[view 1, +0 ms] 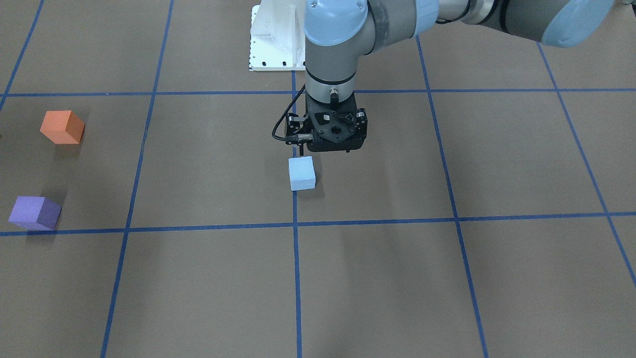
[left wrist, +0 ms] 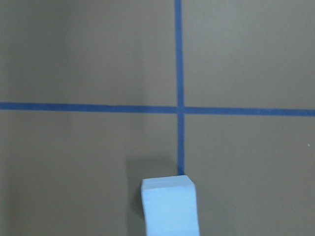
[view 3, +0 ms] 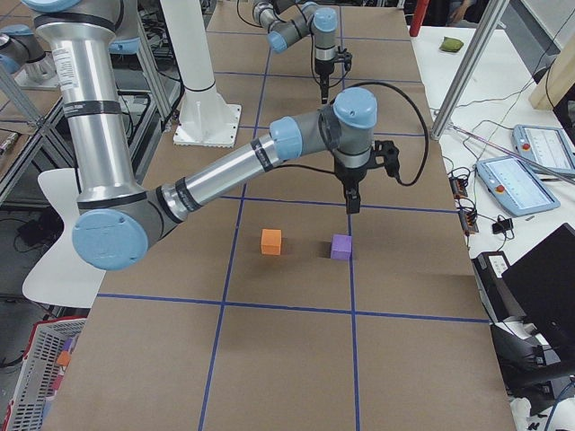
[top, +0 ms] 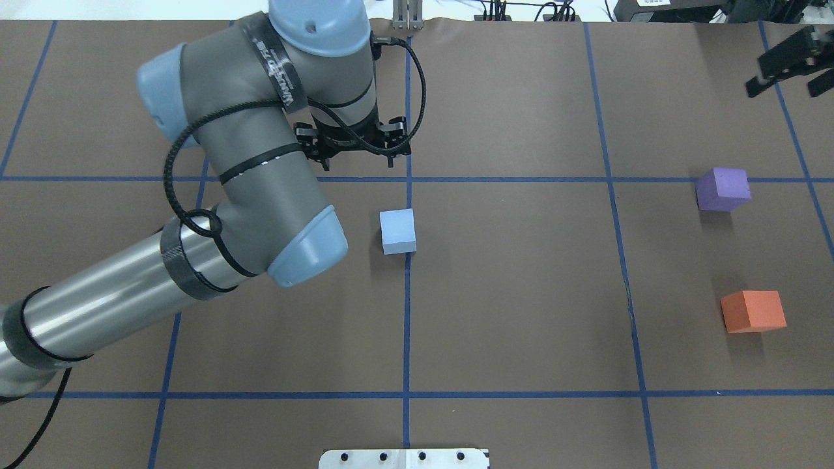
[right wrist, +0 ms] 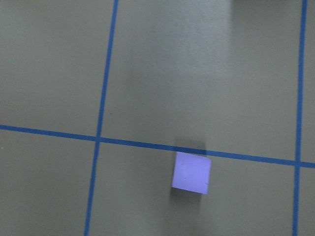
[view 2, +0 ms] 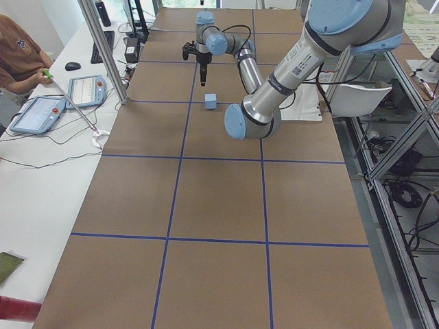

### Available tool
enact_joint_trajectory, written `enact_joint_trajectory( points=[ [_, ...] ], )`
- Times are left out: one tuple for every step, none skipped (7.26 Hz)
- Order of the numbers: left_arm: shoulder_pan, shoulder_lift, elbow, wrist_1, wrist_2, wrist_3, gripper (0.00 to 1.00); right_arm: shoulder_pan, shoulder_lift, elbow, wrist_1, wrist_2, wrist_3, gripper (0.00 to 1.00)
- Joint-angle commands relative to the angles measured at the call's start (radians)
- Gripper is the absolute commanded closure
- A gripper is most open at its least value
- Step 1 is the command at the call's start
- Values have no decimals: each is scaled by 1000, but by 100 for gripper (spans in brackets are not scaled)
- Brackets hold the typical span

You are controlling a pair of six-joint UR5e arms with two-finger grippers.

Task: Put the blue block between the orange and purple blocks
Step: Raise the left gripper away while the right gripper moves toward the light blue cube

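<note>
The light blue block [view 1: 301,173] sits near the table's middle, on a tape line; it also shows in the overhead view [top: 398,231] and at the bottom of the left wrist view [left wrist: 170,206]. My left gripper [view 1: 329,149] hovers above the table close to it without touching, its jaws seemingly apart and empty. The orange block [top: 752,311] and purple block [top: 722,189] sit apart on my right side. My right gripper [top: 785,88] hangs open and empty above the table beyond the purple block [right wrist: 191,172].
A white mounting plate [top: 404,458] lies at the robot's edge of the table. Blue tape lines [view 1: 296,278] grid the brown surface. A side table with tablets [view 2: 41,113] and an operator runs along the far side.
</note>
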Motion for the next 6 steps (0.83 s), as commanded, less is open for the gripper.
enact_joint_trajectory(
  points=[
    [-188,174,-143,90,-113,261,0,-293,218,-22,-1,-137,381,0],
    [-276,295,-196,86,-156,433,0,-376,300,-63,-3,-194,438,0],
    [-356,379,-211,86,-181,589,0,-453,367,-108,-3,-238,471,0],
    [-417,464,-228,78,-188,708,0,-529,436,-173,-1,-328,480,0],
    [-477,524,-228,77,-202,856,0,-591,509,-265,3,-396,494,0],
    [-535,562,-216,77,-207,976,0,-633,577,-362,11,-424,500,0]
  ],
)
